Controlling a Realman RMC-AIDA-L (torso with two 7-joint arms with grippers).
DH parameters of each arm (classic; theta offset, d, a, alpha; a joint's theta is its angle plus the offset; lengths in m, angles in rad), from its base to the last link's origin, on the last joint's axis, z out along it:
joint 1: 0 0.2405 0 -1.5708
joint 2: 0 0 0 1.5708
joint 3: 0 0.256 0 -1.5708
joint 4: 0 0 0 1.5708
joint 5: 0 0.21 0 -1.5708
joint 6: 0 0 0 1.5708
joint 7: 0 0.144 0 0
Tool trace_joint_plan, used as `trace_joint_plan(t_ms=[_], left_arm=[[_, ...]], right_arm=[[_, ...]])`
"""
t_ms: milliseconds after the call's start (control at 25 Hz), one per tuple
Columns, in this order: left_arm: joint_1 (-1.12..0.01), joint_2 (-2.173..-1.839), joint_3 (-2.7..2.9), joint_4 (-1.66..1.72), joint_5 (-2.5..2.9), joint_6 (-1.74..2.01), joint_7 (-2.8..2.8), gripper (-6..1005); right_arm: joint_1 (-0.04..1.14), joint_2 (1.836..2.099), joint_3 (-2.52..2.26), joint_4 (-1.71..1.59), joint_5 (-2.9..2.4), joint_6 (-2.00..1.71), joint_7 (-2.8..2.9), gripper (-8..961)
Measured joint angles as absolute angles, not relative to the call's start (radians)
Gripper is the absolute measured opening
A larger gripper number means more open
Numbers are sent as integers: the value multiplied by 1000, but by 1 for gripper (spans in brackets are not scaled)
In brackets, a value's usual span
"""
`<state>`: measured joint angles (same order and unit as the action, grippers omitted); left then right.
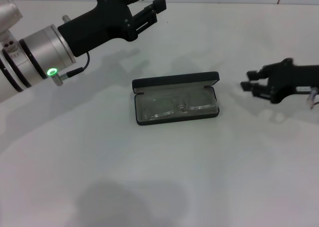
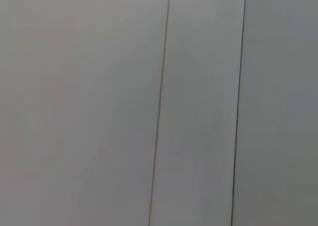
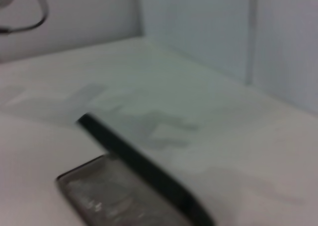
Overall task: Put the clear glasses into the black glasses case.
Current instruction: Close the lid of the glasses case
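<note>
The black glasses case (image 1: 176, 98) lies open near the middle of the white table (image 1: 159, 177), its lid (image 1: 175, 82) standing up along the far edge. The clear glasses (image 1: 177, 108) lie inside the tray of the case, folded flat on the grey lining, their transparent lens and temple arms showing only as faint outlines and glints. No lettering or brand can be read on the case from any view; the outer face of the lid is turned away from the head camera.

The left gripper (image 1: 149, 10) hangs above the far left part of the table, well apart from the case, pointing toward the back wall. Its black fingers are spread with a clear gap between them and they hold nothing. A green ring light (image 1: 52, 72) glows on the silver wrist of that arm. The left wrist view shows only pale wall panels (image 2: 99, 107) with two thin dark seams.

The right gripper (image 1: 250, 86) sits low, near the case's right end but not touching it, fingers aimed at the case. They stand slightly apart and are empty. In the right wrist view the open case (image 3: 134, 186) fills the near corner, lid edge raised, with the glasses a blur inside.
</note>
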<state>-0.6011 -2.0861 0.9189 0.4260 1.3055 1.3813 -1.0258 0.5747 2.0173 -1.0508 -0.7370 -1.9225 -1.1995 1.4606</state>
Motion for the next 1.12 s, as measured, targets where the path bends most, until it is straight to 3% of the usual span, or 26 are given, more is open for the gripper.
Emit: trace_joint_plan(t_ms=[720,1120], left_arm=[[-591,-2088,919,423,1305,1380,-1002,487],[-583,-2089,919,422,1302,1381,-1002,488]], right_arm=[[671,2023,-1335,-722,-1965,-1088,1556,280],[628,2016,-1291,-774,-1936,-1129,1557,279]])
